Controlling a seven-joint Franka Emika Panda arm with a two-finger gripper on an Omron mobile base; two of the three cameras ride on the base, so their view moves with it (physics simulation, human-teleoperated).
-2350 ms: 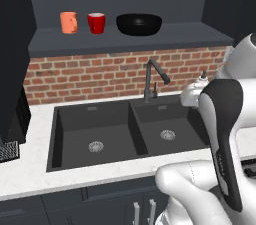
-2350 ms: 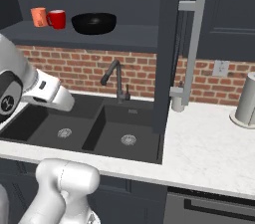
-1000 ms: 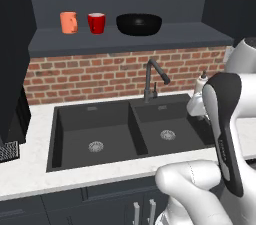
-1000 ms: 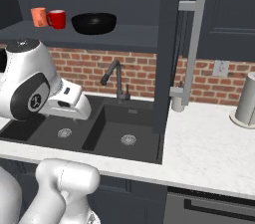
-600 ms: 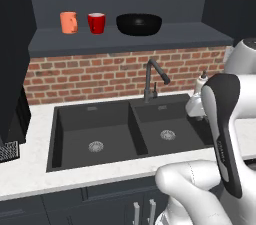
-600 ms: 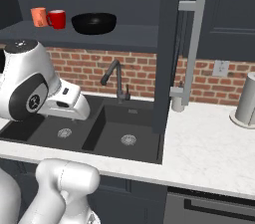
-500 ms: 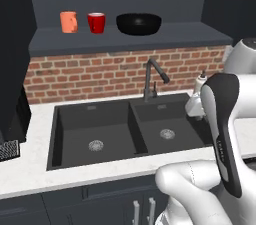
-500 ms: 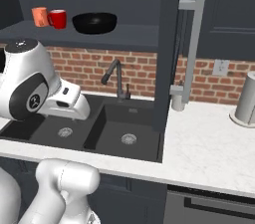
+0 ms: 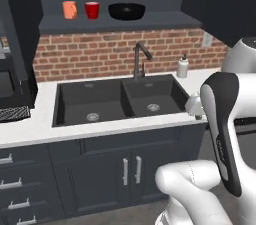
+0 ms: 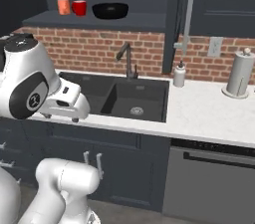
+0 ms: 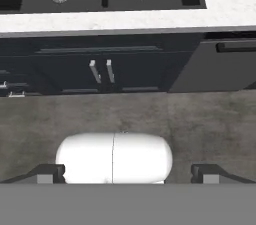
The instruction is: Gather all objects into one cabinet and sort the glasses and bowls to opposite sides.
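On the open cabinet shelf (image 9: 160, 19) stand an orange mug (image 9: 69, 9), a red cup (image 9: 92, 9) and a wide black bowl (image 9: 126, 11), left to right. The right base view shows them as well: orange mug (image 10: 63, 6), red cup (image 10: 79, 7), black bowl (image 10: 110, 10), with the cabinet's open door and its long grey bar handle (image 10: 187, 14) to their right. My gripper (image 10: 62, 116) hangs low in front of the counter edge, far below the shelf. It points down at the floor. In the hand view my gripper (image 11: 128, 174) is open, with nothing between its fingertips (image 11: 50, 173).
A black double sink (image 9: 120, 99) with a faucet (image 9: 139, 61) lies under the shelf. A soap dispenser (image 10: 179, 74) and a paper towel roll (image 10: 238, 73) stand on the white counter at right. A black coffee machine (image 9: 10, 79) is at left. Base cabinets and a dishwasher (image 10: 214, 178) lie below.
The whole picture has shifted and shrunk: the base has backed away from the counter, so more counter and floor show. The things on the shelf have not moved. The gripper stays open.
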